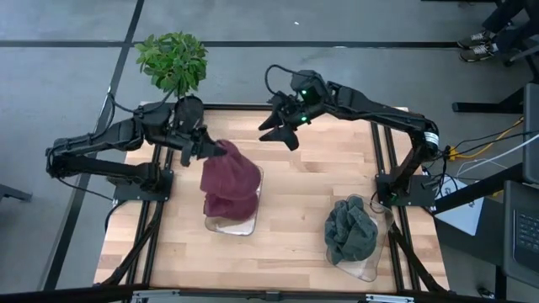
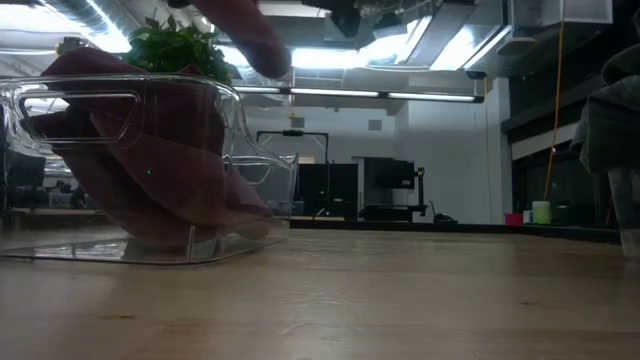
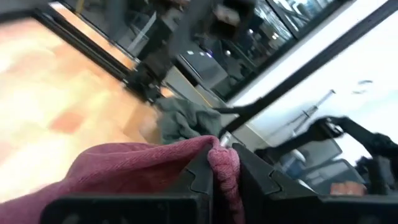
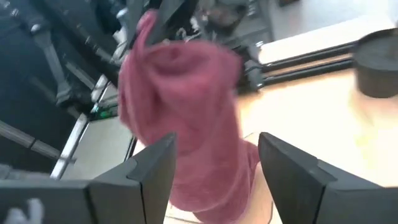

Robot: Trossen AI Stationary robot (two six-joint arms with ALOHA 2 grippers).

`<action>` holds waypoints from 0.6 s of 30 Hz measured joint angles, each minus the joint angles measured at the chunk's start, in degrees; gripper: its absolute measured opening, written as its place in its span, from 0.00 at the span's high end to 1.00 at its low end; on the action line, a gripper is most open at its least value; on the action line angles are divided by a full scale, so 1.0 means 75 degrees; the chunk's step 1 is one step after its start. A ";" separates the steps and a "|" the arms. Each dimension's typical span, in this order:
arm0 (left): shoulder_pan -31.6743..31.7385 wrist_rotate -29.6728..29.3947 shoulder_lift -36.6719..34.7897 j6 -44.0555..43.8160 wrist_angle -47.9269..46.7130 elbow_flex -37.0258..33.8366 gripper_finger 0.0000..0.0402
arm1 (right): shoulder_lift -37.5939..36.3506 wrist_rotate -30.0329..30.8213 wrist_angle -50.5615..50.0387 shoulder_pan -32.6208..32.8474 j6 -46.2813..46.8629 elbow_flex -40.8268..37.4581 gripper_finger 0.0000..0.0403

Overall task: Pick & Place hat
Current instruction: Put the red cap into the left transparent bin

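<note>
A maroon knitted hat (image 1: 229, 181) hangs in the air above a clear plastic tray (image 1: 249, 222) at the table's middle; other maroon cloth lies in the tray (image 2: 190, 250). My left gripper (image 1: 212, 150) is shut on the hat's upper edge. My right gripper (image 1: 282, 128) hangs open above the far middle of the table, to the right of the hat and apart from it; the hat (image 4: 180, 112) shows beyond its fingers. A grey-green hat (image 1: 350, 231) lies in a second clear tray (image 1: 367, 268) at the near right. My left gripper pinches the maroon hat's rolled edge (image 3: 222, 163) between its two fingers, coming from the table's left side, roughly level. The hat is drawn up from this edge and its lower end (image 1: 226, 206) hangs free above the tray.
A potted green plant (image 1: 173, 61) stands just beyond the table's far left corner. Bare wooden tabletop (image 1: 295, 210) lies between the two trays. Black frame rails run along the table's left and right edges.
</note>
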 joint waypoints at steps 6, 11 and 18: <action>-0.0775 -0.0577 0.0141 -0.0466 -0.0087 0.0000 0.92 | -0.0447 0.0682 -0.0188 0.0021 0.0823 0.0000 0.46; -0.1157 -0.0866 0.0460 -0.0612 -0.0108 0.0000 0.92 | -0.0555 0.1179 -0.0283 0.0232 0.1348 0.0000 0.47; -0.1578 -0.1372 0.0949 -0.1295 -0.0711 0.0000 0.92 | -0.0555 0.1721 -0.1033 0.0629 0.1519 0.0000 0.47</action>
